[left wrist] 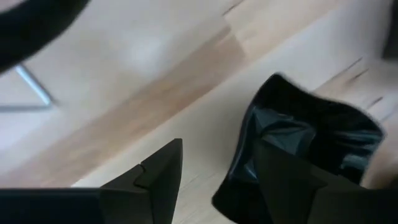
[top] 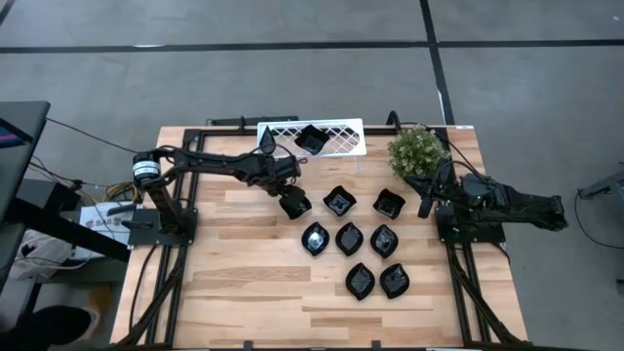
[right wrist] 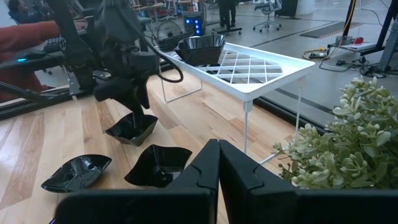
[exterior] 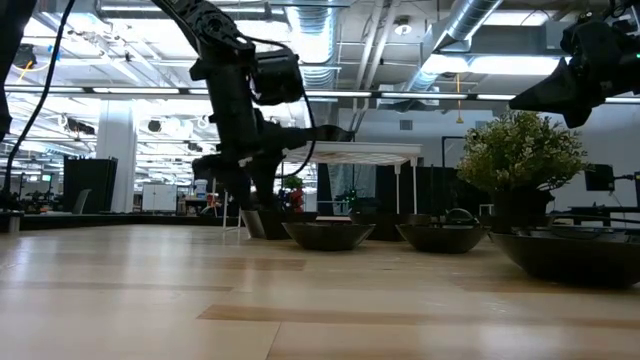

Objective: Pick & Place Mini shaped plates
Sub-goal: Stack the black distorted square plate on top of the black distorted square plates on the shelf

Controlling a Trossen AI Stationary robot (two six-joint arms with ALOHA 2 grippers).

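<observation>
From above, the left gripper (top: pixel 292 200) stands over a wavy-edged square plate (top: pixel 295 205) at the left end of the group of mini shaped plates (top: pixel 350 239) spread on the worktop (top: pixel 244 283). One more plate (top: pixel 312 137) already sits on the white wire rack (top: pixel 336 138) at the far edge. The right gripper (top: pixel 426 200) waits near the small plant (top: pixel 418 149), its jaws closed and empty.

At table height, the left gripper reaches down to the worktop beside the row of shallow black dishes (exterior: pixel 328 235); their rims flare upward, thin and low.

Through the left wrist camera, the jaws stand partly open, one finger (left wrist: pixel 155 177) outside the plate and the other seemingly inside its rim, though the blur leaves contact uncertain.

The right wrist camera shows the same plate (right wrist: pixel 132 127) under the left gripper.

The dishes look light, rigid, glossy and likely slippery, perhaps chippable; pinching the raised rim wall squarely seems the soundest hold.
</observation>
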